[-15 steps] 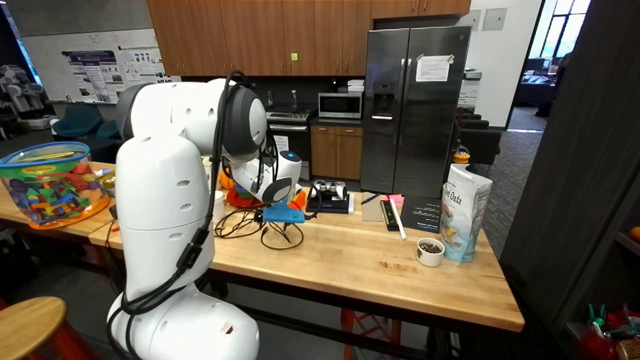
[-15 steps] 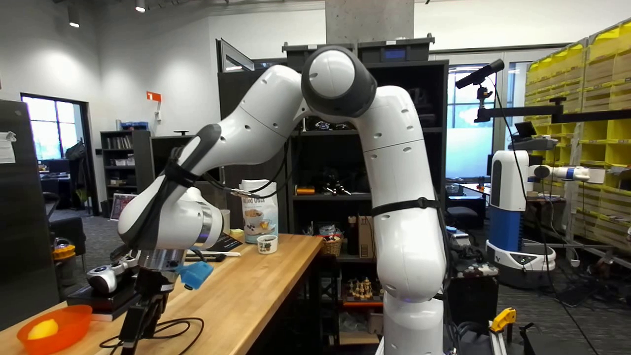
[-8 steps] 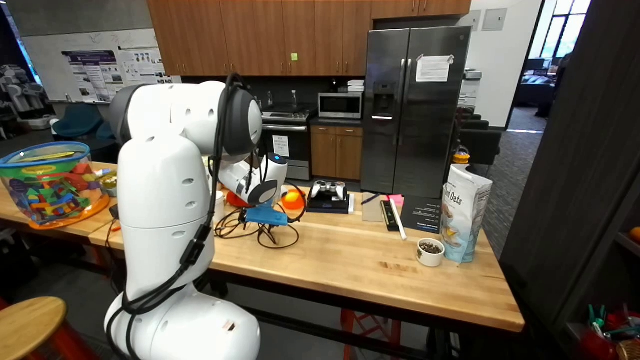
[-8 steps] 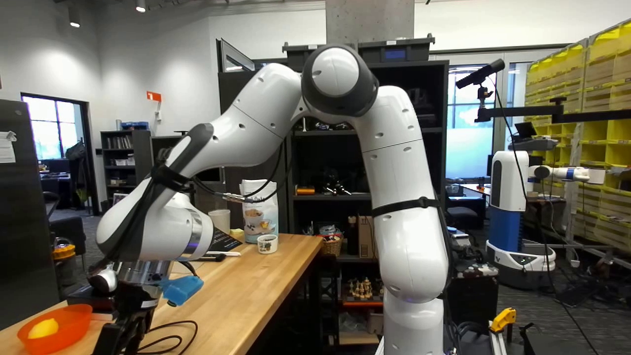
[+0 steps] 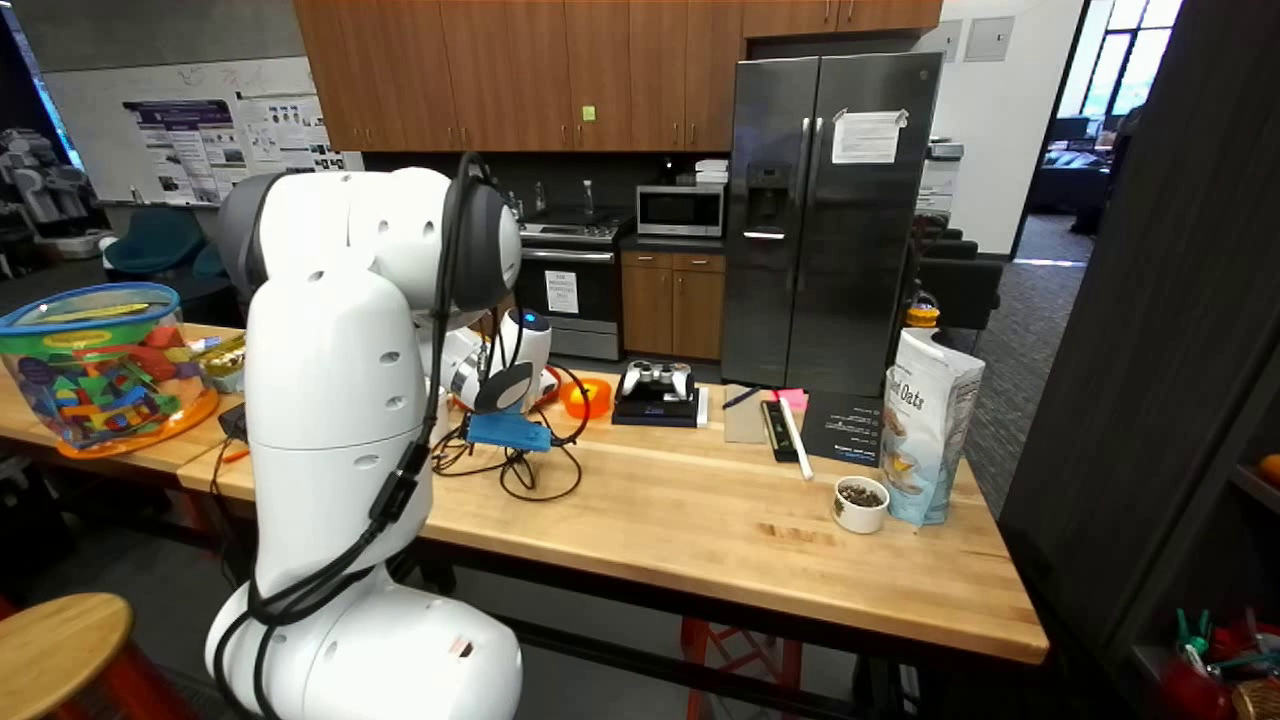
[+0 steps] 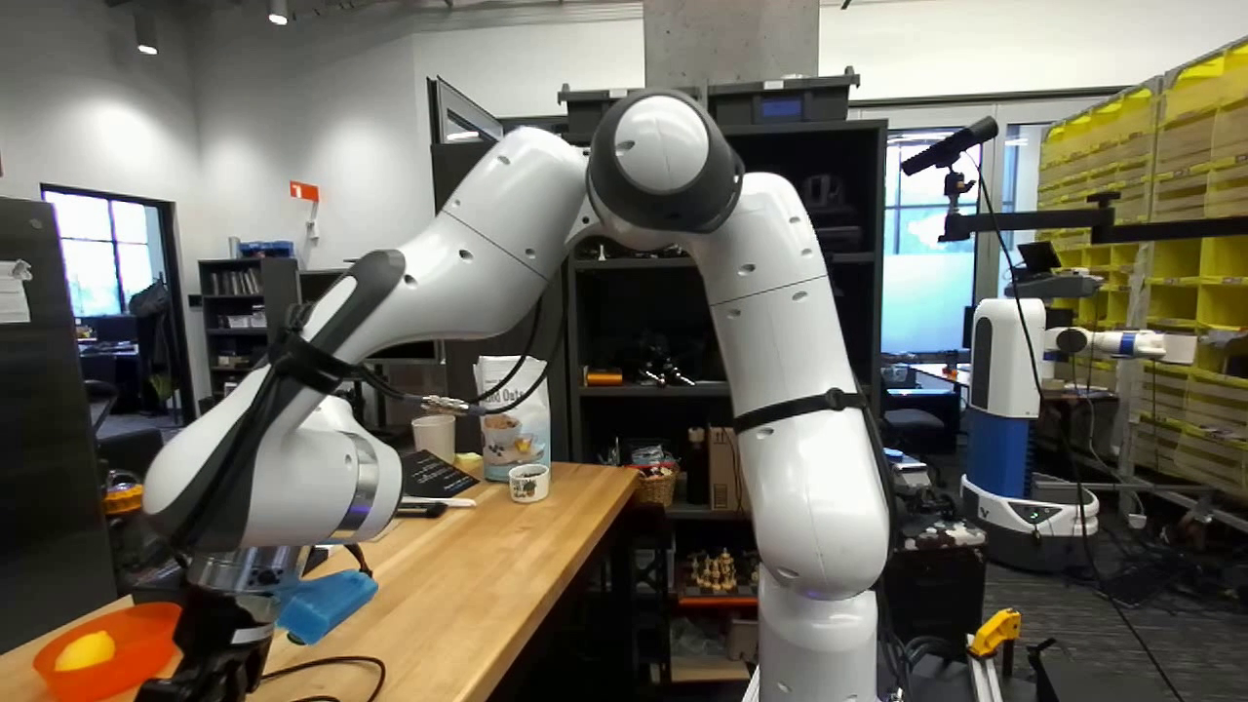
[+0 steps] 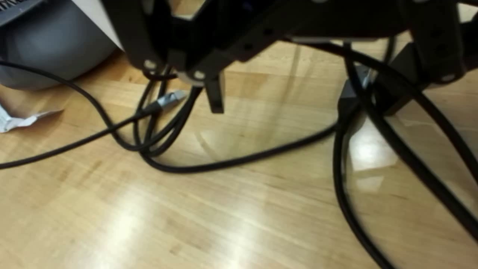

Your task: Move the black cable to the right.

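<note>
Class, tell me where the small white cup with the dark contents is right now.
In an exterior view, the small white cup stands on the wooden table near its right-hand end in the picture, just left of the oats bag.

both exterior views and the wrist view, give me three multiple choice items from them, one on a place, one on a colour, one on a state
1. Relative to the oats bag, the small white cup stands:
A) inside it
B) beside it
C) on top of it

2. The bowl with the yellow thing in it is:
A) orange
B) green
C) white

3. Near the black cable, the gripper stands:
A) shut
B) out of view
C) open

1 B: both exterior views show the small white cup next to the oats bag.
2 A: both exterior views show it orange.
3 C: the wrist view shows its fingers apart, with the table seen between them.
</note>
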Tool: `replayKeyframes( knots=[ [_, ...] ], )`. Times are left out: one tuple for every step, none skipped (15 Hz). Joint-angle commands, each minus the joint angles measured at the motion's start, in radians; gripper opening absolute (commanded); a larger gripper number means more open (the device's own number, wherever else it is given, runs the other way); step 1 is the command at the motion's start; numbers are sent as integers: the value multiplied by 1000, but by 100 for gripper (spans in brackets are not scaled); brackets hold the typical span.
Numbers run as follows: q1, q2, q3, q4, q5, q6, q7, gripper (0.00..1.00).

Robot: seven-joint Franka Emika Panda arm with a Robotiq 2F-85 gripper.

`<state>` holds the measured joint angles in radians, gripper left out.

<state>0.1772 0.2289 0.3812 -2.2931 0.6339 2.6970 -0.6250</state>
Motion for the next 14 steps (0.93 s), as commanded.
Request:
replayKeyframes(
  knots=[
    [46,26,49,1,16,120,88,100],
    [61,35,61,-5,-1,149,121,100],
    [75,49,76,-7,-5,192,161,100],
    [89,64,90,-7,-5,230,207,100],
    [106,78,102,-11,-13,274,257,100],
    [118,93,115,-12,-23,317,300,100],
    [174,99,79,-10,-8,354,330,100],
    [197,106,69,-10,-13,384,368,100],
    [229,110,48,-8,-21,409,408,100],
    [253,117,36,-4,-16,433,435,100],
    [279,119,19,-1,-13,449,462,100],
    [309,122,-2,1,-15,465,487,100],
    [280,132,24,-4,-113,489,588,100],
    [301,133,8,-1,-146,496,630,100]
  ],
)
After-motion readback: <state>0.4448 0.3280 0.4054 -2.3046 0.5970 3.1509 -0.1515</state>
